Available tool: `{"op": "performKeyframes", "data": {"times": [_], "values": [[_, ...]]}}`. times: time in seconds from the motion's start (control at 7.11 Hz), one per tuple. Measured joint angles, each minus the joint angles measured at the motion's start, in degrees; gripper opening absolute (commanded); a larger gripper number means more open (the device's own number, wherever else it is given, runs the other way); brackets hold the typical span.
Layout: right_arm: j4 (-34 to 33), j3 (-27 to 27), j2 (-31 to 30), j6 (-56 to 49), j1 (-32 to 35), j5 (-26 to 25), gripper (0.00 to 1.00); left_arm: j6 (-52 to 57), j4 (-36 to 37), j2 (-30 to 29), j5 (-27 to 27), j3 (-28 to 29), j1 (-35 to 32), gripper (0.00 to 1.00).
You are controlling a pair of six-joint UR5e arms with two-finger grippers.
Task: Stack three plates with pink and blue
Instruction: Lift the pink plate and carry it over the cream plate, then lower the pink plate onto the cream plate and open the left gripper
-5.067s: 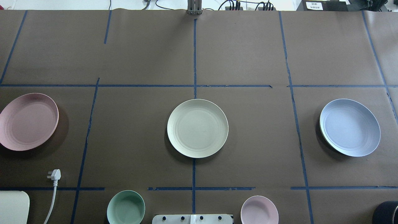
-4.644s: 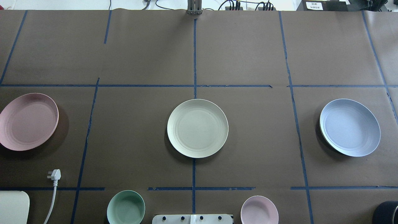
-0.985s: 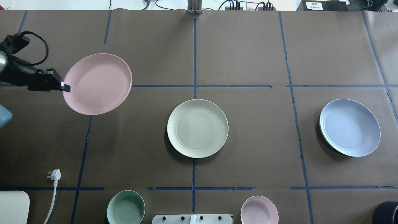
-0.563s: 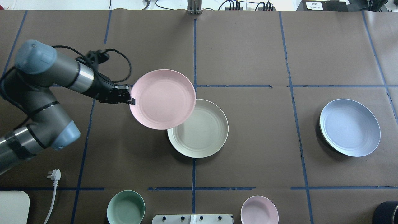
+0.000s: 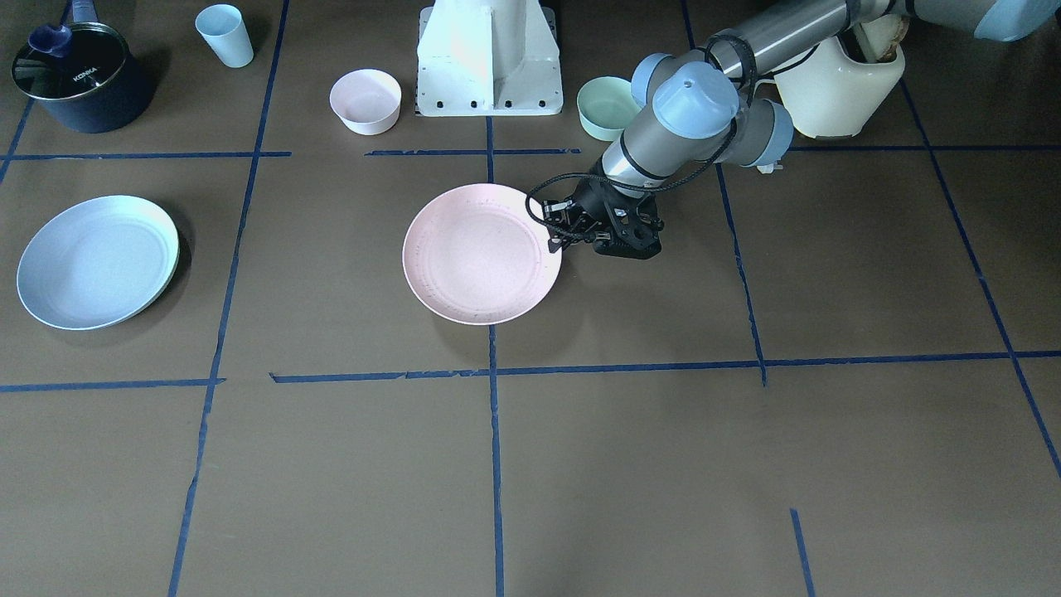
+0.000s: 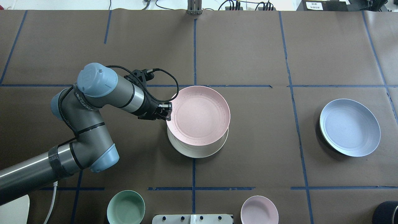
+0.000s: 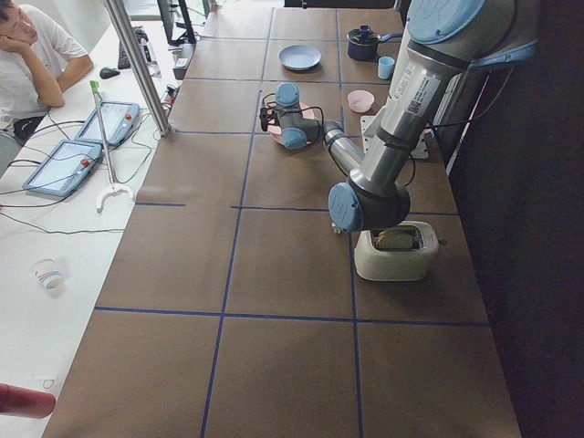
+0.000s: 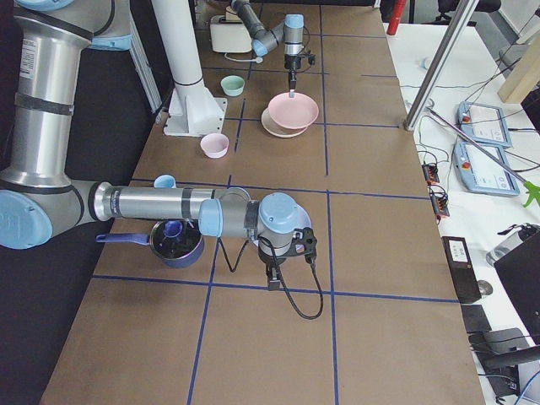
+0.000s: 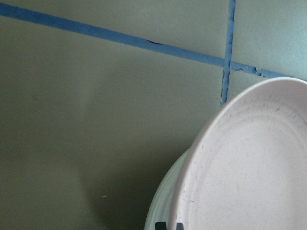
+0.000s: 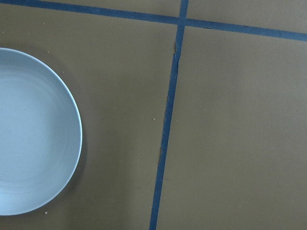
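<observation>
My left gripper is shut on the left rim of the pale pink plate and holds it over the cream-white plate, of which only the near rim shows. I cannot tell whether the two plates touch. The left wrist view shows the pink plate above the cream rim. In the front-facing view the gripper grips the pink plate, which hides the cream one. The pale blue plate lies alone at the right and also shows in the right wrist view. My right gripper hangs near it; I cannot tell whether it is open or closed.
A mint-green bowl and a small pink bowl stand near the robot base. A dark pot and a blue cup are at the robot's right, a cream appliance at its left.
My left arm picked the pink plate up from the far left and carried it rightwards. It now hangs lower, over the cream plate. The blue plate has not moved.
</observation>
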Motion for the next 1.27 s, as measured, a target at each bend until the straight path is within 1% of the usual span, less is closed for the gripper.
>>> {"op": "performKeyframes", "data": {"times": [0.14, 0.28, 0.42, 0.56, 0.84, 0.99, 1.13, 1.27], "values": [[-0.02, 0.00, -0.02, 0.00, 0.00, 0.00, 1.00, -0.03, 0.13, 0.09, 0.23, -0.05, 0.46, 0.00], [-0.02, -0.02, -0.02, 0.00, 0.00, 0.00, 1.00, -0.04, 0.17, 0.21, 0.34, -0.07, 0.75, 0.10], [-0.03, -0.06, 0.00, 0.00, 0.00, 0.00, 1.00, -0.05, 0.20, 0.32, 0.38, -0.05, 1.16, 0.75], [-0.03, -0.07, -0.01, 0.00, 0.00, 0.00, 1.00, -0.03, 0.22, 0.42, 0.37, 0.02, 1.76, 1.00], [-0.03, -0.15, -0.03, 0.00, 0.00, 0.00, 1.00, 0.20, 0.25, 1.20, 0.24, -0.49, 2.68, 1.00], [-0.01, -0.16, -0.02, 0.00, 0.00, 0.00, 1.00, 0.52, 0.29, 2.49, -0.31, -1.44, 1.90, 1.00], [0.03, -0.17, 0.02, 0.00, -0.02, 0.00, 1.00, 1.87, 0.33, 4.15, -2.65, -2.52, -0.73, 1.00], [0.05, -0.17, 0.02, 0.00, -0.03, 0.00, 1.00, 4.88, 0.54, 5.53, -6.33, -3.24, -4.62, 1.00]]}}
